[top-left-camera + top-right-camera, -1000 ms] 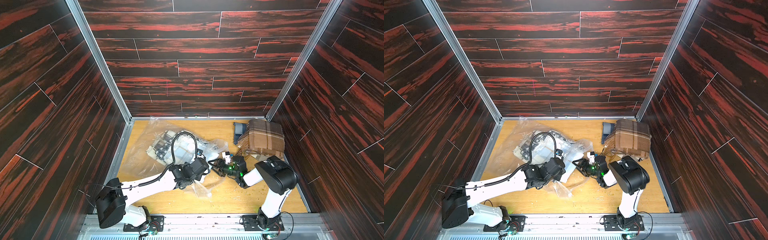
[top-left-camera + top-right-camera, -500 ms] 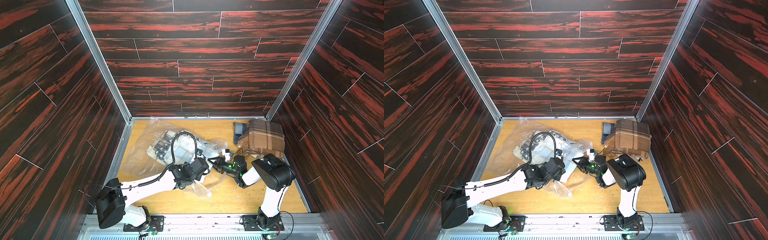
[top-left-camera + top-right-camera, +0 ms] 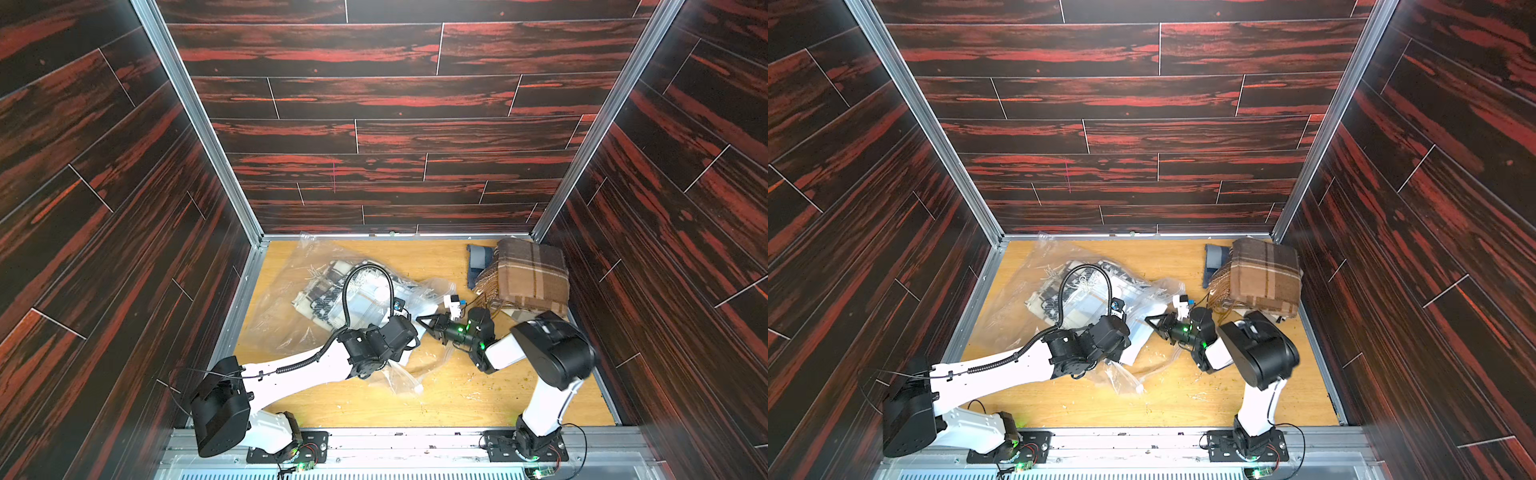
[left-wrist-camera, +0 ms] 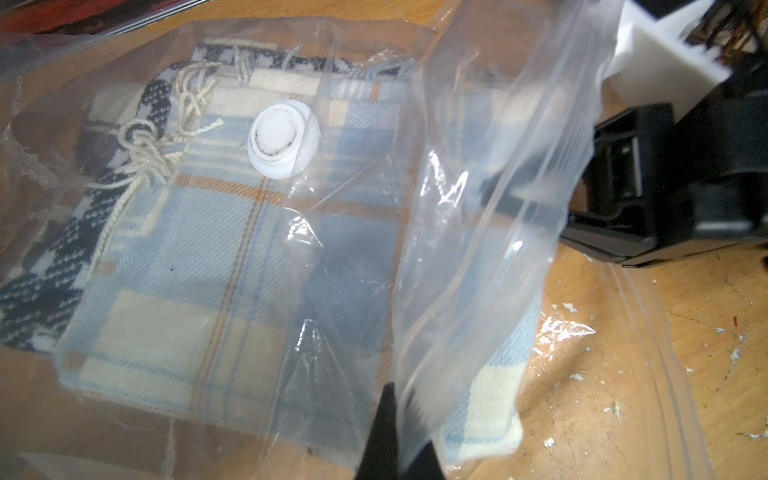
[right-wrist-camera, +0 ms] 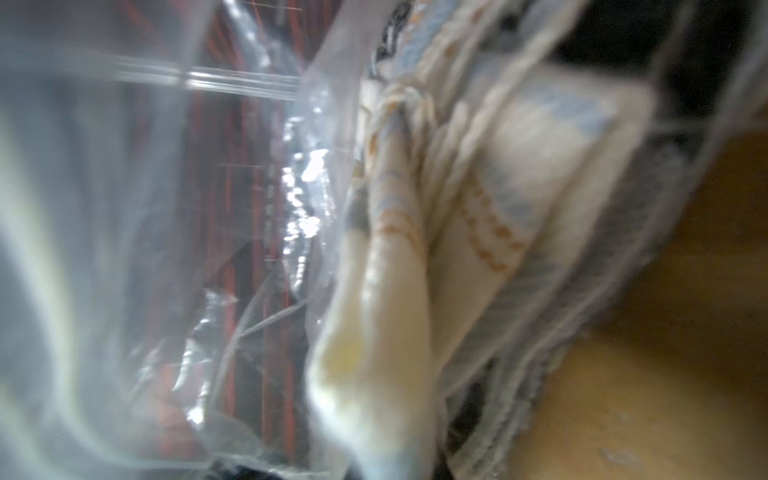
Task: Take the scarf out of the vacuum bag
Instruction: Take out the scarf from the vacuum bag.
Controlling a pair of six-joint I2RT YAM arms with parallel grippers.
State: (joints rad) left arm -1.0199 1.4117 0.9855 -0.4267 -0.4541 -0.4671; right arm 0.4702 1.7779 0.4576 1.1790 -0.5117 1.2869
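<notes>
Left gripper (image 4: 401,415) is seen clamped on a fold of the vacuum bag (image 4: 478,208) at its mouth. Right gripper (image 3: 419,320) is closed there, seemingly on a cream corner of the blue plaid scarf (image 4: 232,257). That scarf is lodged inside the bag, so the pull-out is yet to be done.

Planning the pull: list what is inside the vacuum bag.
Through the clear vacuum bag show a folded blue-and-cream plaid scarf, knotted cream fringe, and partly under it a dark navy-and-white patterned cloth. Whatever lies beneath those folds is covered.
</notes>
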